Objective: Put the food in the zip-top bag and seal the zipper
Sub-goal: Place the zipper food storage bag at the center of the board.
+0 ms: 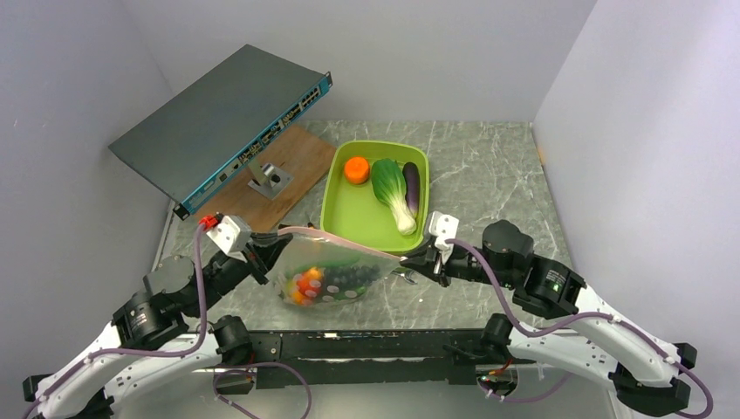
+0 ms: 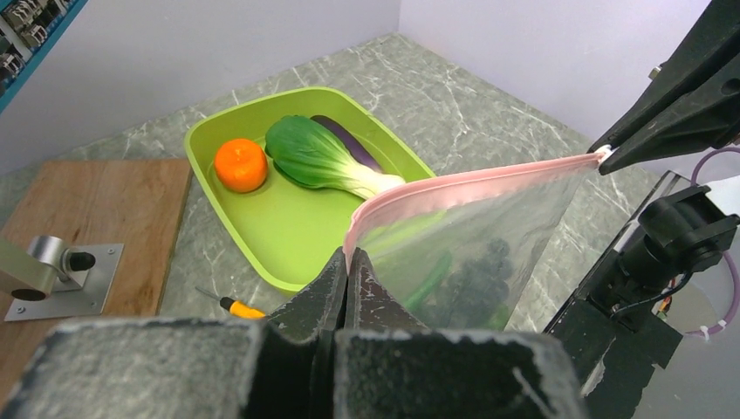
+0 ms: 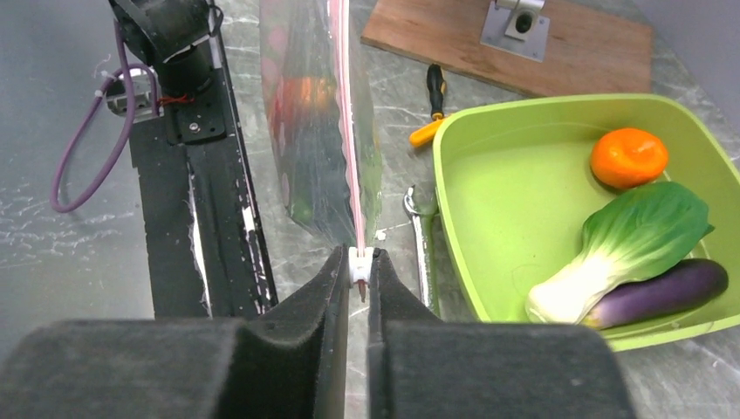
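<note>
Looking down from the top external view, the zip-top bag [image 1: 336,275] hangs stretched between the two arms, just off the near edge of the lime-green tub [image 1: 332,196]. The left gripper [image 1: 262,257] pinches the left end of the zipper [image 1: 340,242], to the near left of the tub. The right gripper [image 1: 417,260] pinches the other end by the tub's near right corner. Dark grapes [image 1: 351,278] and red and orange pieces show through the clear plastic. Inside the tub lie the orange [image 1: 356,169], the bok choy [image 1: 391,188] and the eggplant [image 1: 411,185], side by side. A wooden board [image 1: 288,166] lies left of the tub.

The left wrist view shows the left gripper [image 2: 347,266] with its jaws pressed together on the pink zipper [image 2: 471,182]. The strip runs taut from there to the right gripper [image 2: 611,153], well to the right of the tub [image 2: 279,218]. Below the strip the bag sags, with the cucumber [image 2: 428,278] and grapes [image 2: 480,271] inside. An orange-handled tool [image 2: 237,306] lies on the table just off the tub's near left corner.

In the right wrist view the right gripper [image 3: 358,266] is clamped on a small white piece at the end of the zipper [image 3: 346,131]. The strip reads as one thin pink line running away to the left of the tub [image 3: 497,201]. A wrench [image 3: 421,236] lies on the table between the bag [image 3: 305,113] and the tub's wall, close beside the wall. The orange-handled tool [image 3: 429,118] lies just off the tub's far corner.
</note>
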`<action>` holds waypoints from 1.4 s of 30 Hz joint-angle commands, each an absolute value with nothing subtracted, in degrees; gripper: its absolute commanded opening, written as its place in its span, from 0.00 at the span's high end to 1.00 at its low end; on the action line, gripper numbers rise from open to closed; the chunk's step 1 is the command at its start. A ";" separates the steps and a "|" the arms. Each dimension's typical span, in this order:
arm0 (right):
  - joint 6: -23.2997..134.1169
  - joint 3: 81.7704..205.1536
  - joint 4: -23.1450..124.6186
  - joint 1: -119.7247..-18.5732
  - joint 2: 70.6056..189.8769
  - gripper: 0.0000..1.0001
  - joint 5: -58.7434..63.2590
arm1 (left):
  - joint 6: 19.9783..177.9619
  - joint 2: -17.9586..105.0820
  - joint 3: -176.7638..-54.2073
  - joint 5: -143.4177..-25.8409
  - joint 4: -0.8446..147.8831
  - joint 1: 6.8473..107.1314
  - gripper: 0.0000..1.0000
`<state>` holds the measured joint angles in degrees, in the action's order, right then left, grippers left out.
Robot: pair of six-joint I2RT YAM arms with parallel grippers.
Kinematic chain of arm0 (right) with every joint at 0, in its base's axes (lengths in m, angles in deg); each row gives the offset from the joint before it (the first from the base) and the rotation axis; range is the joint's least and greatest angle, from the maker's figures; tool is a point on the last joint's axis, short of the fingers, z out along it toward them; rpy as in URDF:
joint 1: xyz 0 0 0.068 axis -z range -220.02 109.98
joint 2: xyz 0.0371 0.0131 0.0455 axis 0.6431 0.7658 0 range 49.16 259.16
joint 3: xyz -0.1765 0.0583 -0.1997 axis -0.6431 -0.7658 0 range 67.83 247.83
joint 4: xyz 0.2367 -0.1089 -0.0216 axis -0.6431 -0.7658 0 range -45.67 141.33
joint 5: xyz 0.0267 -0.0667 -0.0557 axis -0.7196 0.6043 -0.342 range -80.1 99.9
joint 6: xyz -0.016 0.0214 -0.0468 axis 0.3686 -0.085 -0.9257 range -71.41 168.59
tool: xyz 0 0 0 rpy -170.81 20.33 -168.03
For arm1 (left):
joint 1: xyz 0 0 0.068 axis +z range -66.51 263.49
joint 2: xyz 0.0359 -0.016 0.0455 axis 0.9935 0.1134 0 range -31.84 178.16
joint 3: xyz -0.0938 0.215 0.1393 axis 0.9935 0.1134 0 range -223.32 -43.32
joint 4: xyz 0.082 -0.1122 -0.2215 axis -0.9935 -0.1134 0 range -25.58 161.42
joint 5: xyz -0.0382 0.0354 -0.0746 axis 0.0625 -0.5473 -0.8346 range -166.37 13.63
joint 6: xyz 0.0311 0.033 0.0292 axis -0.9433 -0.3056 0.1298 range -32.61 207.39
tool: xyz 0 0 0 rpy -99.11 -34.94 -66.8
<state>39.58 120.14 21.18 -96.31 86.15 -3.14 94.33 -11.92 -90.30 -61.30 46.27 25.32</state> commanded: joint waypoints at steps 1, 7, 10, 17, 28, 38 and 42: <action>41.21 120.92 18.70 -96.03 87.96 0.76 -1.41 | 93.78 -11.08 -93.10 -57.37 49.47 26.18 1.00; 42.71 125.30 23.11 -95.94 95.23 0.37 -0.79 | 93.46 -9.56 -92.70 -59.55 50.20 26.18 1.00; 43.91 127.86 26.56 -95.99 99.23 0.30 0.70 | 93.42 -8.84 -93.26 -59.93 49.38 26.18 1.00; 47.11 137.86 27.93 -96.03 111.14 0.07 -5.05 | 93.78 -8.73 -93.46 -60.68 49.23 26.18 1.00; 56.67 149.91 23.26 -96.10 125.98 0.65 -15.85 | 94.25 -6.87 -93.76 -61.57 49.72 26.18 1.00; 58.67 144.97 20.24 -94.34 119.51 1.00 -1.46 | 94.19 -4.96 -95.95 -60.61 47.47 26.18 0.52; 60.68 141.93 16.92 -86.79 113.36 1.00 4.01 | 94.16 -5.14 -96.22 -60.63 46.85 26.18 0.28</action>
